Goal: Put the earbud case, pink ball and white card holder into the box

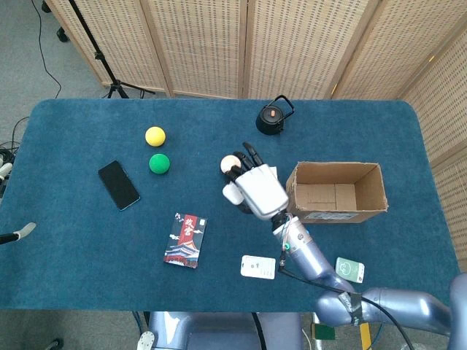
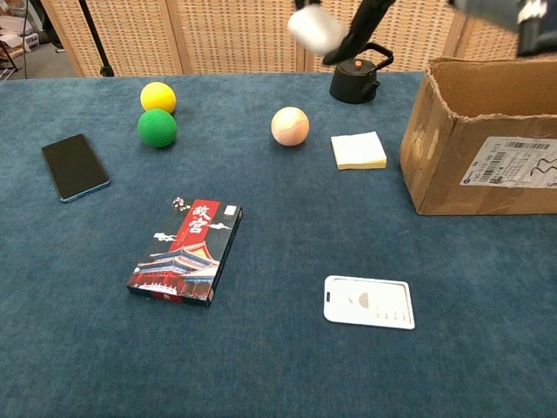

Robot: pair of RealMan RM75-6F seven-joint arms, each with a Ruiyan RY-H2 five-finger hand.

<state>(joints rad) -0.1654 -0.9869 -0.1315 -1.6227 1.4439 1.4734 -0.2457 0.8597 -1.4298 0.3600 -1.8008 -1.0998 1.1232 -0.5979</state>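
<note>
My right hand [image 1: 257, 188] is raised above the table and grips the white earbud case [image 1: 232, 194] between thumb and fingers. In the chest view only the case [image 2: 313, 26] and dark fingertips [image 2: 359, 33] show at the top edge. The pink ball [image 2: 290, 125] lies on the blue cloth; from the head it [image 1: 228, 162] is partly hidden behind the hand. The white card holder [image 2: 369, 302] lies flat near the front edge [image 1: 258, 267]. The open cardboard box [image 1: 373, 191] stands to the right of the hand [image 2: 452, 148]. A grey sliver [image 1: 20, 230] at the left edge may be my left hand.
A yellow note pad [image 2: 358, 150] lies between the pink ball and the box. A black teapot [image 1: 274, 117] stands at the back. Yellow [image 1: 155, 135] and green [image 1: 159, 163] balls, a phone [image 1: 119, 184], a red card pack [image 1: 185, 240] and a green tag [image 1: 349, 270] also lie about.
</note>
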